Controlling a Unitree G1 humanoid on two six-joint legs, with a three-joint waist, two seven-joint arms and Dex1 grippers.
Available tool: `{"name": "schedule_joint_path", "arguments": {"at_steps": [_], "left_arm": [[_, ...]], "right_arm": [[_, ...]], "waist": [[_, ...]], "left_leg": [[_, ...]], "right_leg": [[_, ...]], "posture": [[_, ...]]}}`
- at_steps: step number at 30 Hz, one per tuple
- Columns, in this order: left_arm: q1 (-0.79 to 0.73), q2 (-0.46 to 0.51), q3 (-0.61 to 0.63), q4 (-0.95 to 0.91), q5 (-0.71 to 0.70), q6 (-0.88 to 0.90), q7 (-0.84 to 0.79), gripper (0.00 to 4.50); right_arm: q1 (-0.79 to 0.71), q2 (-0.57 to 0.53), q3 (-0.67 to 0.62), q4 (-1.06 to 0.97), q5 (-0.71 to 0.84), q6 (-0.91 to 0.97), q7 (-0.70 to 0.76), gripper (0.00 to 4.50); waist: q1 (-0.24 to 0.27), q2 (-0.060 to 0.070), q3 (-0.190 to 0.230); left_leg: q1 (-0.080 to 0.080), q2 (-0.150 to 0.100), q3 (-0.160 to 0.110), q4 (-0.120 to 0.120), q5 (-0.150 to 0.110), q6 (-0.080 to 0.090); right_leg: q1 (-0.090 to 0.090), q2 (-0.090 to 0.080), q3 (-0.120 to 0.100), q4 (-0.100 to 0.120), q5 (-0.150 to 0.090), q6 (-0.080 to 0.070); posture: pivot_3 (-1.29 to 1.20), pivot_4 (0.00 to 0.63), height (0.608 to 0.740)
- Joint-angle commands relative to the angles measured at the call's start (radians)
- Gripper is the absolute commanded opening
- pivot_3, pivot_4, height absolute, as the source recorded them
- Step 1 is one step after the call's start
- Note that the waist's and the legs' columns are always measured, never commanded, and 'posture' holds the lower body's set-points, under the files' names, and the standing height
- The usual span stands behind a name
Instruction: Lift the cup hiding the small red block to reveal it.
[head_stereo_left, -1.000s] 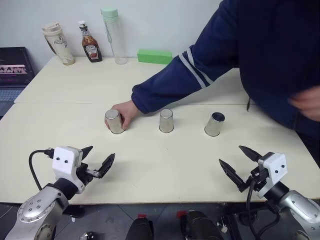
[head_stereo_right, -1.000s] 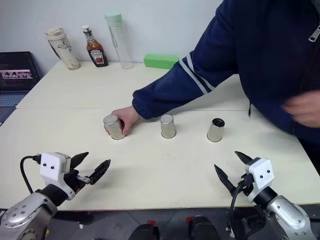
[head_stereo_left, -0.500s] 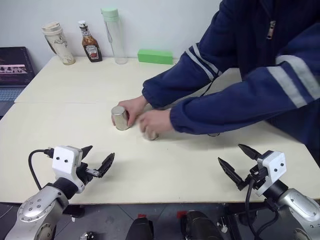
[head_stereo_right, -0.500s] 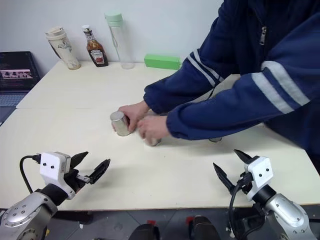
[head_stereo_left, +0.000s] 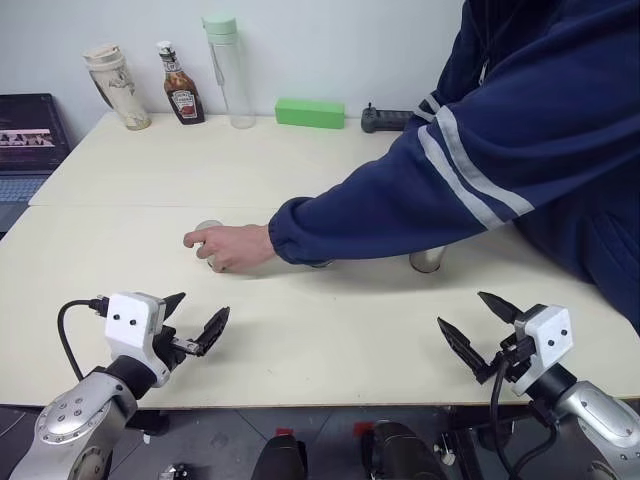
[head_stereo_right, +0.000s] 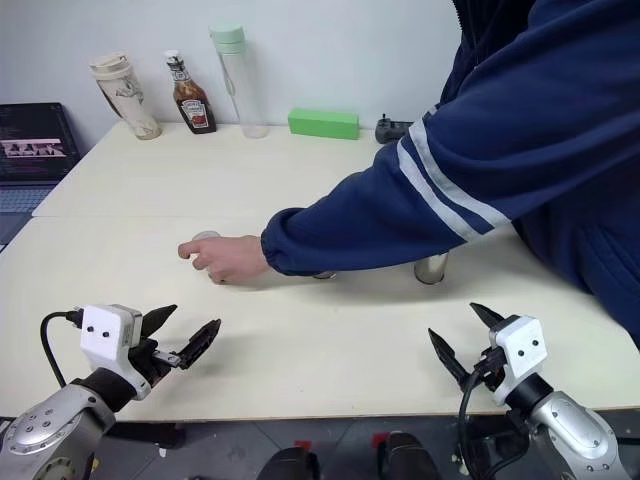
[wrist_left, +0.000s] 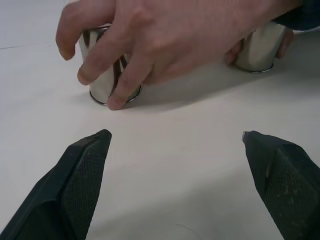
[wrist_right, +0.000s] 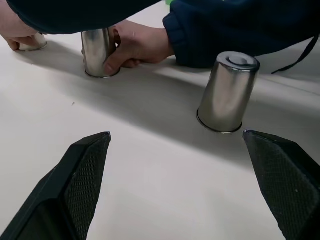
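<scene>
On the bench (head_stereo_left: 330, 330) a person's hand (head_stereo_left: 232, 246) shuffles 3 cups, so both grippers' jaws wait apart, tracking needed next.

Cups (wrist_right: 228, 92) silvery brushed metal. Desk (head_stereo_left: 330, 330) cream. Sleeve (head_stereo_left: 420, 190) navy, pale grey stripes. Green block (head_stereo_left: 309, 112) at 12 o'clock. Gripper fingers (wrist_left: 75, 185) black.

Ketchup bottle (head_stereo_left: 182, 95), green box (head_stereo_left: 309, 113)
</scene>
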Motion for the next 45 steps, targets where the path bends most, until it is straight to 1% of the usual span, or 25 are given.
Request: {"name": "schedule_joint_path", "arguments": {"at_steps": [1,13,17,19,22,24,26,27,30,35,37,40,45], "left_arm": [[-0.012,0.015,0.006,-0.037,-0.011,0.005,-0.002,4.48],[-0.016,0.024,0.027,-0.034,-0.028,0.015,-0.014,4.48],[-0.016,0.049,0.01,-0.034,-0.025,0.006,-0.053,4.48],[-0.021,0.071,0.006,-0.029,-0.032,0.006,-0.083,4.48],[-0.021,0.118,0.033,-0.033,-0.082,0.032,-0.148,4.48],[-0.019,0.14,0.039,-0.036,-0.108,0.043,-0.179,4.48],[-0.026,0.156,0.034,-0.028,-0.124,0.046,-0.2,4.48],[-0.033,0.16,0.034,-0.022,-0.129,0.046,-0.205,4.48],[-0.055,0.178,0.046,0.006,-0.127,0.032,-0.225,4.48],[-0.06,0.184,0.043,0.029,-0.101,0.005,-0.233,4.48],[-0.06,0.178,0.037,0.03,-0.094,-0.001,-0.23,4.48],[-0.058,0.172,0.024,0.028,-0.073,-0.018,-0.225,4.48],[-0.064,0.17,0.023,0.036,-0.063,-0.028,-0.224,4.48]], "right_arm": [[0.002,-0.005,-0.005,-0.047,0.005,-0.009,0.003,4.5],[0.006,-0.021,-0.003,-0.042,0.031,0.003,0.04,4.5],[-0.056,-0.038,0.042,-0.022,0.053,0.053,0.066,4.5],[-0.12,-0.06,0.102,0.032,0.009,0.074,0.079,4.5],[-0.301,-0.029,0.206,0.164,-0.052,0.11,0.054,4.5],[-0.381,-0.003,0.263,0.224,-0.075,0.105,0.06,4.5],[-0.454,0.037,0.309,0.295,-0.106,0.108,0.044,4.5],[-0.495,0.062,0.331,0.341,-0.125,0.107,0.033,4.5],[-0.639,0.149,0.388,0.534,-0.196,0.061,-0.004,4.5],[-0.826,0.254,0.384,0.82,-0.257,-0.026,-0.052,4.5],[-0.884,0.278,0.383,0.916,-0.275,-0.066,-0.054,4.5],[-0.948,0.312,0.382,1.019,-0.275,-0.117,-0.026,4.5],[-0.999,0.343,0.375,1.096,-0.244,-0.157,0.063,4.5]], "waist": [[0.0,0.0,0.0],[0.0,0.0,0.0],[0.0,0.0,0.0],[-0.003,0.0,0.0],[-0.004,-0.002,0.0],[-0.006,-0.001,0.001],[-0.002,0.001,0.001],[-0.001,0.0,0.001],[-0.001,0.0,0.002],[-0.002,0.001,0.002],[-0.003,0.001,0.002],[-0.003,0.001,0.002],[-0.004,0.002,0.003]], "left_leg": [[0.0,0.0,0.0,0.0,0.0,0.0],[0.0,0.0,0.0,0.0,0.0,0.0],[0.0,0.0,0.0,0.0,0.0,0.0],[0.001,0.0,0.0,0.0,0.0,0.0],[0.002,0.001,0.001,0.0,0.0,0.0],[0.003,0.001,0.002,0.0,0.0,0.0],[0.002,0.0,0.001,0.0,0.0,0.0],[0.002,0.0,0.001,0.0,0.0,0.001],[-0.002,0.0,-0.001,-0.001,0.0,0.0],[-0.002,0.0,0.0,-0.001,0.0,0.0],[-0.002,0.0,0.0,-0.001,0.0,0.0],[-0.002,0.0,0.0,-0.001,0.0,0.0],[-0.002,0.0,0.0,-0.001,0.0,0.0]], "right_leg": [[0.0,0.0,0.0,0.0,0.0,0.0],[0.0,0.0,0.0,0.0,0.0,0.0],[0.0,0.0,0.0,0.0,0.0,0.0],[0.0,0.0,0.0,0.0,0.0,0.0],[0.001,0.001,0.0,0.0,0.0,-0.002],[0.001,0.001,0.001,0.0,0.0,-0.004],[0.0,0.001,0.001,0.001,0.0,-0.004],[0.0,0.001,0.0,0.001,0.001,-0.002],[-0.002,0.001,-0.001,0.0,0.003,-0.008],[-0.003,0.0,-0.001,0.0,0.003,-0.009],[-0.003,0.0,-0.001,0.0,0.003,-0.009],[-0.003,0.0,-0.001,0.0,0.003,-0.009],[-0.003,0.0,-0.001,0.0,0.003,-0.009]], "posture": [[0.0,0.15,0.74],[0.0,0.15,0.74],[0.0,0.15,0.74],[0.0,0.15,0.74],[0.0,0.15,0.74],[0.0,0.15,0.74],[0.0,0.15,0.74],[0.0,0.15,0.74],[0.0,0.15,0.74],[0.0,0.15,0.74],[0.0,0.15,0.74],[0.0,0.15,0.74],[0.0,0.15,0.74]]}}
